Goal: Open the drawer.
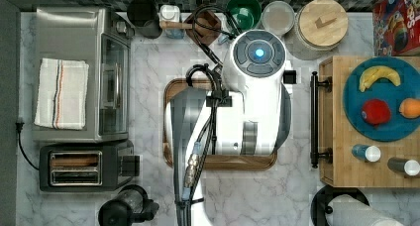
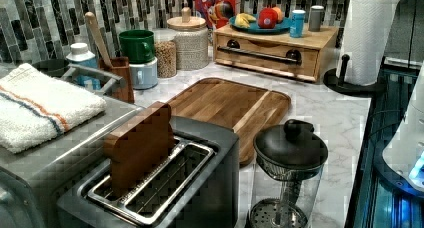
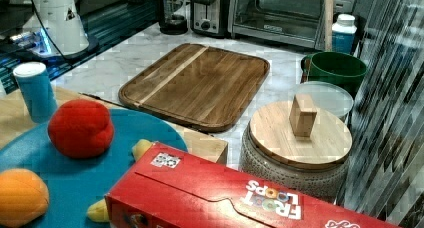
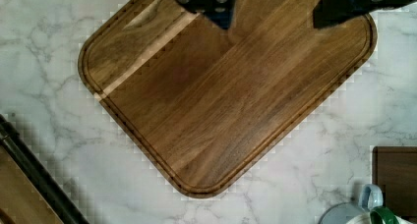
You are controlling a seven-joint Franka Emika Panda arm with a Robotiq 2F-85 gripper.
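End effector (image 4: 270, 10) hangs above the cutting board (image 4: 231, 96), fingers spread apart, holding and touching nothing. Drawer (image 2: 267, 58) is closed, its black bar handle (image 2: 261, 54) untouched.

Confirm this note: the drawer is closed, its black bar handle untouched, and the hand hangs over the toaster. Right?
Not quite. The hand hangs over the cutting board, not the toaster, as the wrist view shows. The rest stands: in the left view the drawer is closed and its black bar handle untouched.
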